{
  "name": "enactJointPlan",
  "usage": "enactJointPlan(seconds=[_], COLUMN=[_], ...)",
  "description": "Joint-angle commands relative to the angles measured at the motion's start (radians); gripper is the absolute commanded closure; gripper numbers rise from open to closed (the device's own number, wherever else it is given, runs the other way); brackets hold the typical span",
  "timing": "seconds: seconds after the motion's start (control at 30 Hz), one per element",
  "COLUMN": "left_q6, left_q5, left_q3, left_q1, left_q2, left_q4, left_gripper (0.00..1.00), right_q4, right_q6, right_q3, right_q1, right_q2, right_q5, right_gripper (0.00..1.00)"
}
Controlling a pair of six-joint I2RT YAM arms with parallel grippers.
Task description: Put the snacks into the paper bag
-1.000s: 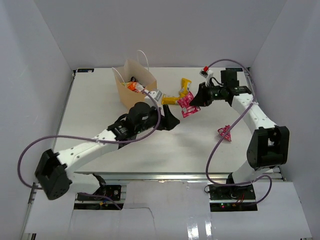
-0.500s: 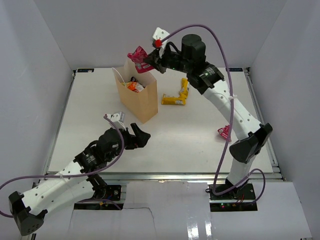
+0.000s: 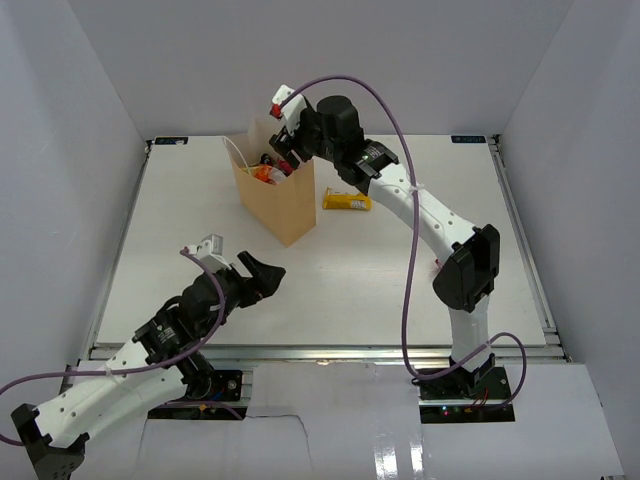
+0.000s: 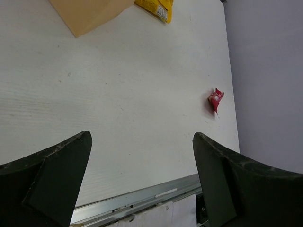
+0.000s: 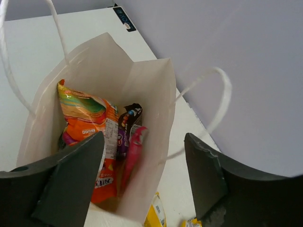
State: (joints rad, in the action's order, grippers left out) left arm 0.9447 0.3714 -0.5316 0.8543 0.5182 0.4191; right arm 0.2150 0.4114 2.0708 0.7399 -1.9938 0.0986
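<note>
right claw (image 5: 143, 140) is now over the paper bag (image 3: 285, 205), jaws apart w/ nothing between them. a sec ago it was pinching a pink pkt (image 5: 135, 149) well above the table (image 3: 200, 200); half a sec ago it had the pkt above the bag rim. the pkt is now inside, blurred, prob mid-drop, next to an orange pkt (image 5: 87, 125) and a dark pkt (image 5: 129, 117). so one more snack is in.

left claw (image 4: 142, 137) is pulled back to the near edge, wide open, empty.

the bag stands upright at the back left, tan, mouth open, white handles up. still out: two yellow pkts (image 3: 346, 201) just right of the bag and a red pkt (image 4: 216, 100) far right.
</note>
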Motion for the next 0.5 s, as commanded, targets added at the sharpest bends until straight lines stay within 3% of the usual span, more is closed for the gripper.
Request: enactJointPlan(seconds=[0.0,0.07,0.13,0.23,0.37,0.4,0.43,0.47], left_q6=[0.083,0.065,0.046,0.023,-0.035,-0.047,-0.052,-0.057], left_q5=[0.073,0.067,0.057,0.025,-0.009,-0.009,-0.009,-0.008], left_q3=[0.042,0.053,0.050,0.033,0.007,-0.001,-0.001,-0.002], left_q1=[0.002,0.000,0.000,0.000,0.000,0.000,0.000,0.002], left_q2=[-0.053,-0.076,-0.072,-0.031,0.052,0.086,0.086,0.101], left_q4=[0.020,0.001,0.004,0.009,0.006,-0.003,-0.003,-0.015], left_gripper=[0.02,0.02,0.02,0.02,0.02,0.02,0.02,0.02], right_q4=[-0.031,0.009,0.095,0.249,0.431,0.469,0.469,0.466], right_q6=[0.003,-0.008,-0.011,0.047,0.151,0.161,0.161,0.161], right_q3=[-0.018,-0.084,-0.161,-0.395,-0.773,-0.873,-0.921,-0.966], right_q1=[-0.008,-0.037,-0.106,-0.238,-0.411,-0.513,-0.540,-0.560], right_q2=[0.162,0.259,0.370,0.519,0.644,0.699,0.699,0.733], right_q5=[-0.002,0.074,0.206,0.369,0.334,0.235,0.234,0.131], right_gripper=[0.24,0.18,0.02,0.09,0.08,0.07,0.07,0.07])
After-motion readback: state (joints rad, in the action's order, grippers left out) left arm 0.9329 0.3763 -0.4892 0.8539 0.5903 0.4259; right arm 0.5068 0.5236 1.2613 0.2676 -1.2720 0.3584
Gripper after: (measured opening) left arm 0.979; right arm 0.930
